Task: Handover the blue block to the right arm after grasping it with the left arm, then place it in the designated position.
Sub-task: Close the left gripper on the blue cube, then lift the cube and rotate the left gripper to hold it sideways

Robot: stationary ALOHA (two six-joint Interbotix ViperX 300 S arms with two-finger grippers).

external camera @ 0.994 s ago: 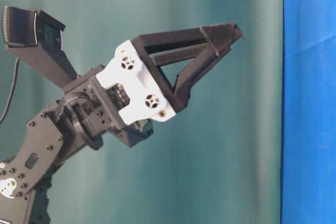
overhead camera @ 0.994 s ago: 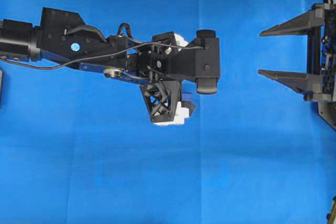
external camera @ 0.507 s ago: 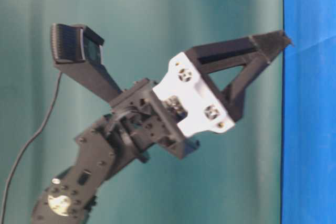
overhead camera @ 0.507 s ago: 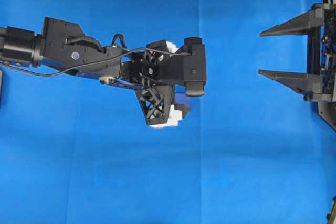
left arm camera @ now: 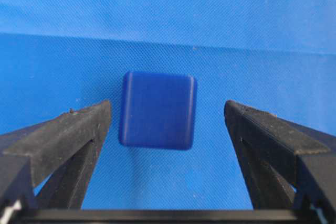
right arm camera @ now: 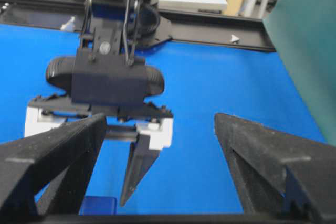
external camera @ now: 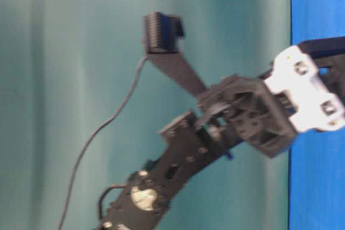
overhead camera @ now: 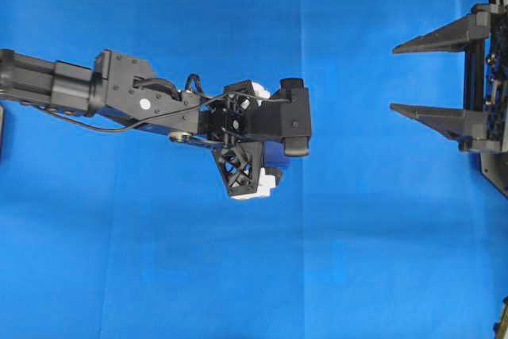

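Note:
The blue block (left arm camera: 157, 109) is a small navy cube lying on the bright blue cloth (left arm camera: 168, 14). In the left wrist view it sits between the fingers of my left gripper (left arm camera: 167, 106), nearer the left finger, with a gap on each side. That gripper is open and points down at the cloth. From overhead the left arm (overhead camera: 262, 117) partly hides the block. My right gripper (overhead camera: 393, 79) stands open and empty at the right edge, pointing left. Its wrist view shows the block's corner (right arm camera: 97, 205) below the left gripper's white bracket (right arm camera: 157, 132).
The blue cloth (overhead camera: 254, 275) covers the whole work surface. A teal backdrop (external camera: 81, 52) fills the table-level view. A black rail (right arm camera: 210, 24) and clutter lie beyond the cloth's far side. A dark object (overhead camera: 1, 132) shows at the left edge.
The left arm has come down toward the cloth and drawn slightly left, with its gripper tipping downward over the block. The right arm has not moved.

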